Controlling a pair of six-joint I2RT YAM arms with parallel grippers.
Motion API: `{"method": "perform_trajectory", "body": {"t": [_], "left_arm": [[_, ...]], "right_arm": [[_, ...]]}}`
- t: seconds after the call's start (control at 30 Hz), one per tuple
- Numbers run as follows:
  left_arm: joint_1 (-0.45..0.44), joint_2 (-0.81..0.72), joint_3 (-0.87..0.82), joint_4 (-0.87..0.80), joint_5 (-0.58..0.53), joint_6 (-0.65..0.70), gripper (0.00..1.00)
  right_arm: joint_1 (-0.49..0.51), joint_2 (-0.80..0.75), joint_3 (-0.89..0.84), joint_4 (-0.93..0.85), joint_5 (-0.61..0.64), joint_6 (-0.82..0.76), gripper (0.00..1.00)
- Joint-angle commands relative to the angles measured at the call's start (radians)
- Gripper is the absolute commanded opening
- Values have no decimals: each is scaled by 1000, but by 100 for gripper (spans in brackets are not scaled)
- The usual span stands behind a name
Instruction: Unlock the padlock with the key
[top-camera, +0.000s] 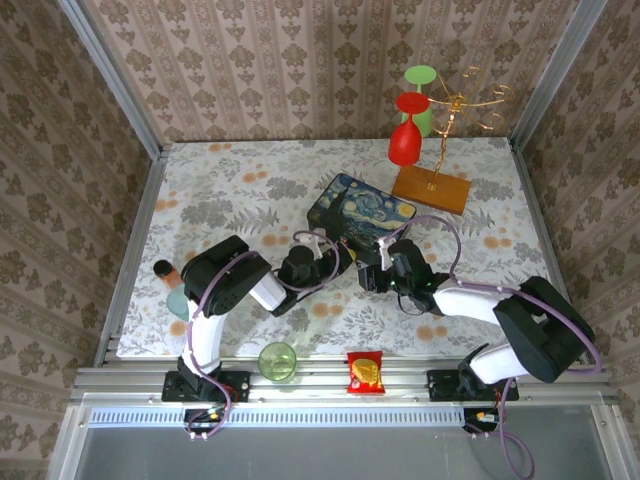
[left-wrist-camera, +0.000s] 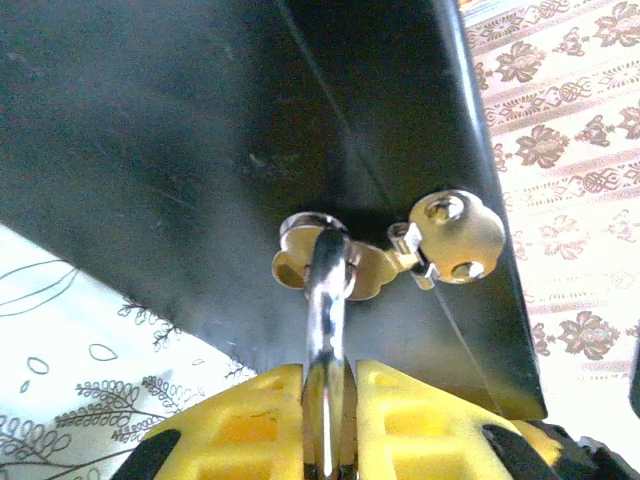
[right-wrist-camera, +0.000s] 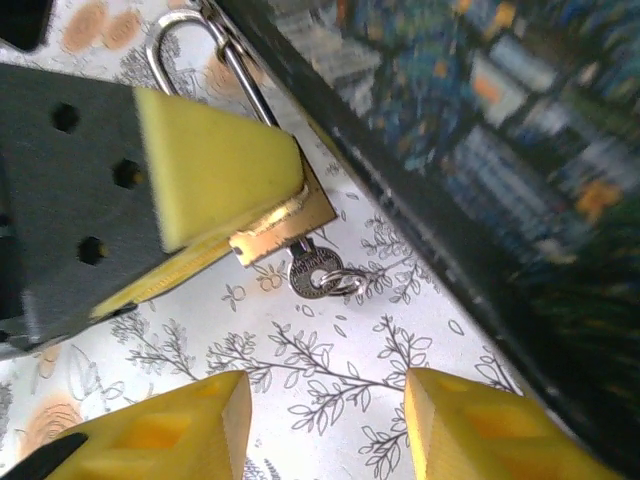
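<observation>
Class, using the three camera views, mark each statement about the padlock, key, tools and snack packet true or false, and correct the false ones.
1. The left tool is clamped on the padlock. True.
2. The snack packet lies on top of the painted box. False: it lies by the near edge of the table, between the arm bases and apart from the box.
3. The key sits in the bottom of the padlock. True.
4. The right tool is gripping the key. False: its fingers stand apart with nothing between them, short of the key.
</observation>
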Motion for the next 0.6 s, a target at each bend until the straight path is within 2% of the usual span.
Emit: {"method": "perform_trajectory", "body": {"t": [0.0, 0.07, 0.17, 0.33, 0.43, 0.57], "left_arm": [[10, -54, -3, 8, 30, -32, 7], [10, -55, -3, 23, 39, -51, 5], [10, -62, -6, 22, 50, -65, 3], [2, -69, -9, 21, 66, -77, 2], [-1, -83, -14, 13, 74, -78, 2], [1, -110, -24, -24, 74, -63, 1]], "right_arm": [[5, 24, 51, -124, 12, -76, 39], [10, 40, 42, -91, -15, -89, 35], [24, 38, 12, 2, -14, -88, 34], [99, 37, 11, 64, 172, -161, 35], [150, 83, 41, 58, 312, -229, 33], [170, 137, 54, 72, 359, -288, 31]]}}
